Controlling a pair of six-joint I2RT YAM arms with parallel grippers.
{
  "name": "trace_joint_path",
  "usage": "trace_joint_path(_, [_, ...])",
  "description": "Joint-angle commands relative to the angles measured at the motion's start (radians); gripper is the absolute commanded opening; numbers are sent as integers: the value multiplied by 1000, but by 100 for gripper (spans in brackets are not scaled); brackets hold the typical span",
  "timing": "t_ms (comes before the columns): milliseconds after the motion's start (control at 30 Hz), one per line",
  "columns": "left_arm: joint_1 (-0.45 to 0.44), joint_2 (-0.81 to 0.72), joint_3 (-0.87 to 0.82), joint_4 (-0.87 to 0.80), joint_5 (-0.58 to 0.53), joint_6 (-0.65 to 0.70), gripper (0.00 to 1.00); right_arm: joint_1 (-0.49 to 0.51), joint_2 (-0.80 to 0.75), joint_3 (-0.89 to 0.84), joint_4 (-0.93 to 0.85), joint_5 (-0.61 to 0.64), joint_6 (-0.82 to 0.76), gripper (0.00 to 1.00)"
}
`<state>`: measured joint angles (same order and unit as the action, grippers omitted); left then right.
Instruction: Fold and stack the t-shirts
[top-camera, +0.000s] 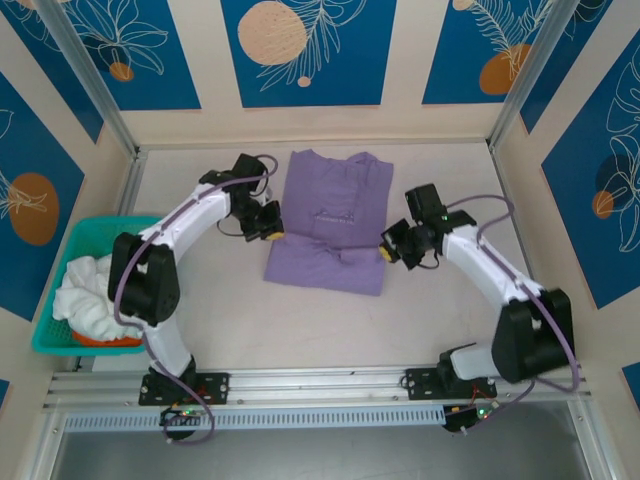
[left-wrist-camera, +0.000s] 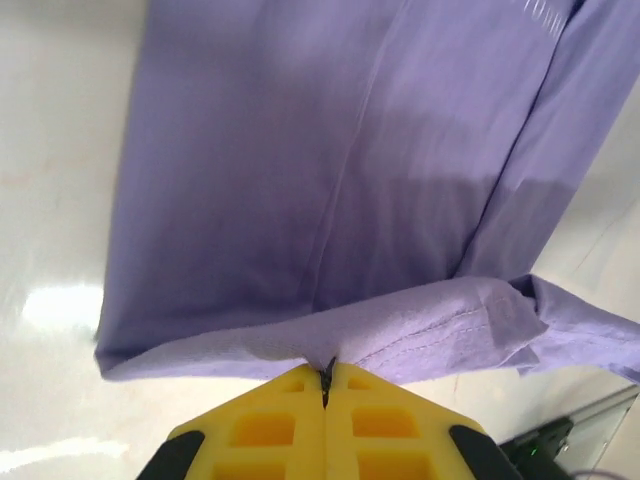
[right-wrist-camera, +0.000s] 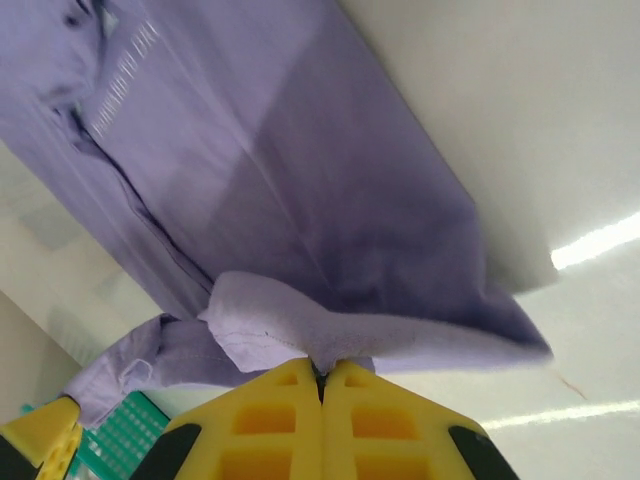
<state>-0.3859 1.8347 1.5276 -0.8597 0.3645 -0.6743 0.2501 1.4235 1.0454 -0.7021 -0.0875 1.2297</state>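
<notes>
- Top external view: purple t-shirt (top-camera: 330, 215) lies on the table (top-camera: 230, 310), centred toward 12 o'clock, with the collar at the 12 o'clock end. A bunched crease runs across it near its 6 o'clock end.
- White t-shirts (top-camera: 88, 295) are heaped in the basket (top-camera: 45, 320) at 9 o'clock, well apart from the purple one.
- Left gripper (top-camera: 271, 233) sits at the shirt's 9 o'clock edge and right gripper (top-camera: 387, 251) at its 3 o'clock edge.
- Left wrist view: fingers are pressed fully together, with a thin lip of purple fabric pinched between the tips.
- Right wrist view: same closed pinch on a small folded flap. Lettering (right-wrist-camera: 125, 65) shows toward 11 o'clock.
- Judgement: step in hand is a fold of the purple shirt, with both side edges held.
- Risk: both pinches hold very little cloth, so a quick or uneven lift could pull an edge free.
- Risk: if the arms travel at different rates, the fold could land skewed or add to the bunching at the crease.
- Risk: a pinch that has only one layer would let the lower layer drag behind.
- Hard to make out: the number of layers in each pinch, where the sleeves lie, and the number of white shirts in the heap.
</notes>
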Motion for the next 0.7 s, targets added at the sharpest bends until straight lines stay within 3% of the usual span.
trace_joint_path(0, [29, 99, 126, -49, -23, -5, 0, -51, 122, 102, -42, -87, -95, 0])
trace_joint_path(200, [69, 252, 284, -75, -18, -19, 0, -116, 306, 241, -56, -136, -127, 0])
trace_joint_path(500, [99, 403, 457, -115, 5, -15, 0, -133, 531, 450, -116, -166, -139, 0])
trace_joint_path(633, [112, 457, 527, -138, -10, -30, 9, -142, 603, 524, -165, -152, -118, 8])
trace_joint_path(667, [118, 463, 534, -137, -17, -40, 16, -147, 613, 534, -169, -153, -107, 12])
